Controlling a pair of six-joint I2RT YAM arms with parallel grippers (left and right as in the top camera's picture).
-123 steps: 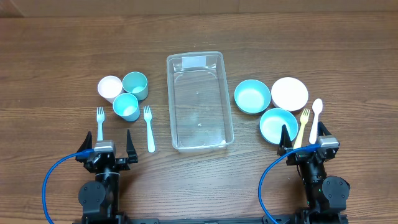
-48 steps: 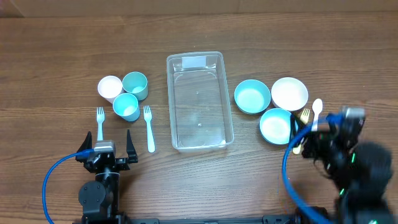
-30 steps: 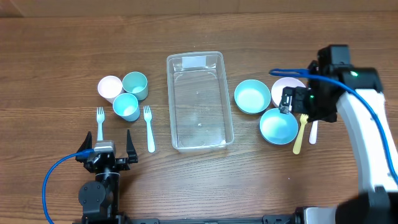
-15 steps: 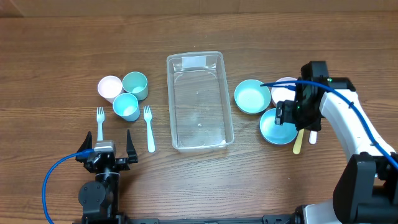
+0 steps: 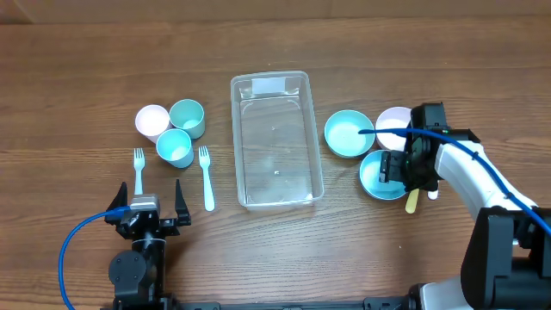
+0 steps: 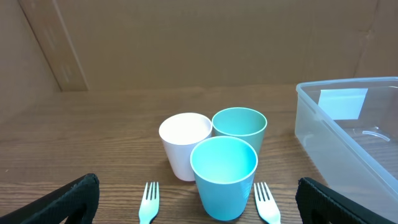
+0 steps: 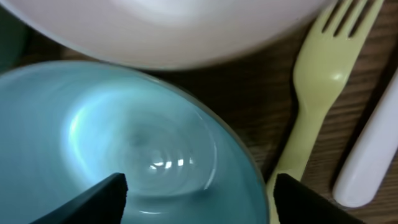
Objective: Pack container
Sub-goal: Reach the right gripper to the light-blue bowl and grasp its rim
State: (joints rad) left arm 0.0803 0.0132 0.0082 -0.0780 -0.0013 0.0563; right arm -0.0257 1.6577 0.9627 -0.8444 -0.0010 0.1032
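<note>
- While the right gripper hangs low over the near teal bowl, its fingers stand apart above the bowl, gripping nothing.
- The left gripper: fingers apart, empty, cups ahead of them.
- The container lies well apart, leftward of the right fingers, empty.
- Risk: yellow fork lies just beside the right-hand finger; closing could snag it or skid the bowl.
- Pale label on container: no legible writing.

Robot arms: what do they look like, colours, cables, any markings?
The right arm has a white curved shell with black joints; the left arm is black with a grey wrist block. A blue cable loops along each. The left tool and right tool have two black fingers. No markings are legible.
</note>
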